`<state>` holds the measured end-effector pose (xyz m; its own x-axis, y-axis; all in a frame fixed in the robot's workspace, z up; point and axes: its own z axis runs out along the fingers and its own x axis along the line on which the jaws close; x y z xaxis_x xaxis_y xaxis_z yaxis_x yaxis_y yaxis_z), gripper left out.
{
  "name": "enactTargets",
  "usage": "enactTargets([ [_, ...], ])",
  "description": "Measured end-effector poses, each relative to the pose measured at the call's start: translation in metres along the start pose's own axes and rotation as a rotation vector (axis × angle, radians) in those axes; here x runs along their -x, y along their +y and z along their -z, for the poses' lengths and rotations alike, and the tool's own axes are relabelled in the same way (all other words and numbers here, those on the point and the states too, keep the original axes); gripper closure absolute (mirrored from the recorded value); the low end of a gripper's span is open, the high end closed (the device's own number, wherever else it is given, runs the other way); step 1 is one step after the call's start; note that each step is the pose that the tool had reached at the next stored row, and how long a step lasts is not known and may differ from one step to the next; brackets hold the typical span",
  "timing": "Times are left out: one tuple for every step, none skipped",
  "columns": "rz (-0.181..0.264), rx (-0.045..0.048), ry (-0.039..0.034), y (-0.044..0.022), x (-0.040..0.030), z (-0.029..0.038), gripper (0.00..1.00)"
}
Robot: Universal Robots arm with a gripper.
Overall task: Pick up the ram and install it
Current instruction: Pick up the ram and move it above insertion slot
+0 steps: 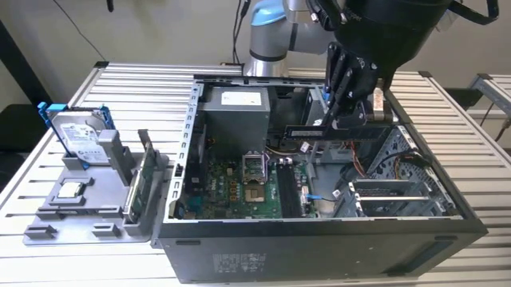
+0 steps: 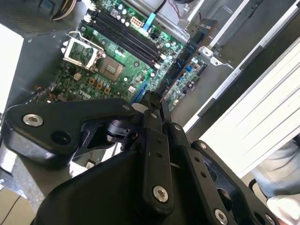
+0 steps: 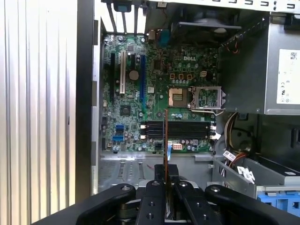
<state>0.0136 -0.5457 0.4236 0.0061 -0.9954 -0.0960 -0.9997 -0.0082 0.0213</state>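
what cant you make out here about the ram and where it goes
- the ram: edge-on in the first wrist view, so its contacts can't be read; its held end is hidden by the gripper.
- memory slots: latches too small to judge in the exterior view.
- robot arm: upper part cut off by the exterior view's top edge.

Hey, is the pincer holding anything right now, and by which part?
Yes: the pincer is shut on the ram, pinching its two flat faces along the upper long edge.

Matt pincer, ribbed metal table
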Motion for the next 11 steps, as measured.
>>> enactTargets([
  [0.0, 0.0, 0.0, 0.0, 0.0015, -0.0002, 0.86],
  [0.0, 0.0, -0.0001, 0.0001, 0.0033, -0.0004, 0.86],
  [0.0, 0.0, -0.0001, 0.0003, 0.0051, -0.0005, 0.86],
  [0.0, 0.0, -0.0001, 0.0004, 0.0068, -0.0007, 0.86],
  [0.0, 0.0, 0.0, 0.0008, 0.0083, -0.0009, 0.86],
  [-0.001, -0.0001, 0.0, 0.0013, 0.01, -0.0011, 0.86],
  [-0.001, -0.0001, -0.0001, 0.0018, 0.0115, -0.0013, 0.86],
  [-0.001, -0.0002, -0.0001, 0.0023, 0.0128, -0.0014, 0.86],
  [-0.002, -0.0002, -0.0001, 0.0028, 0.0142, -0.0016, 0.86],
  [-0.002, -0.0002, -0.0002, 0.0032, 0.0155, -0.0017, 0.86],
  [-0.003, -0.0003, -0.0001, 0.0037, 0.0169, -0.0019, 0.86],
])
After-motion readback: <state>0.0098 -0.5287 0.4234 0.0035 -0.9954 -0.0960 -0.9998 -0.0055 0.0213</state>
